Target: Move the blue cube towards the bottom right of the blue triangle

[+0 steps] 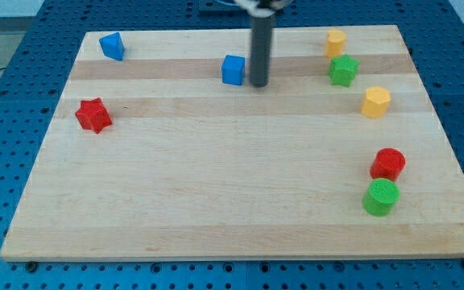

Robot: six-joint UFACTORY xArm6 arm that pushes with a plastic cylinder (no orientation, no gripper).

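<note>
The blue cube [233, 69] sits on the wooden board near the view's top, a little left of centre. The blue triangle [112, 46] lies at the view's top left, far to the left of the cube. My tip [258, 84] is down on the board just to the right of the blue cube, very close to its right side; I cannot tell if it touches. The dark rod rises from the tip out of the view's top.
A red star [93, 115] lies at the left. At the right are a yellow block [335, 42], a green star [343, 70], a yellow hexagon [375, 102], a red cylinder [388, 164] and a green cylinder [381, 197]. The board's edge [240, 258] meets a blue perforated table.
</note>
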